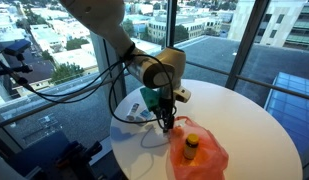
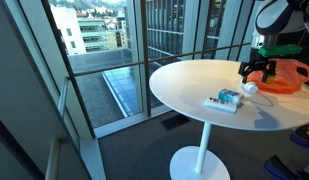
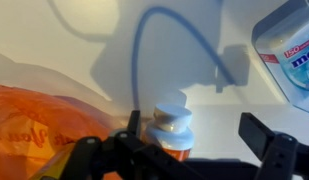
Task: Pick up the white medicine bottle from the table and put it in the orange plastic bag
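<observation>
On its side on table (image 3: 74, 40): bottle (image 3: 172, 122), just beside bag (image 3: 39, 120), so carry looks short. Crumpled low on tabletop: bag, with yellow bottle (image 1: 191, 147) resting there (in or on, cannot tell). Clear of approach: pack (image 3: 289, 45), lying apart. Low over bottle: gripper (image 3: 192, 135), jaws spread full, one each side, nothing pinched yet. Near finger (image 3: 131, 128) close to bottle, contact unclear. Judgement: straddle set for side squeeze below cap.
</observation>
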Motion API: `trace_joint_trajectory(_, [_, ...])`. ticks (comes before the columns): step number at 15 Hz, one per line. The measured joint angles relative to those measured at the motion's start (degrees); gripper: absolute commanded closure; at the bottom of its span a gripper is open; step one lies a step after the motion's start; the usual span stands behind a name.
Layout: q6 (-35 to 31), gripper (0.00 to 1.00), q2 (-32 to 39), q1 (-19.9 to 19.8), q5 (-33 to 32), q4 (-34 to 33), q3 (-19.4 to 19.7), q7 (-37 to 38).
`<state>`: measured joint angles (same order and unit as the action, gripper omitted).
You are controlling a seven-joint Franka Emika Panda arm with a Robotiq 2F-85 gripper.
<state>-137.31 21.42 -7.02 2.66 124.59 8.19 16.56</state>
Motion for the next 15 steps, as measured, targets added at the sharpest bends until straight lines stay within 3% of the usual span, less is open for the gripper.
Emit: trace_joint_trajectory(15, [-8.16,0.0,4.42,-0.22,2.4,-0.15,2.48,0.03])
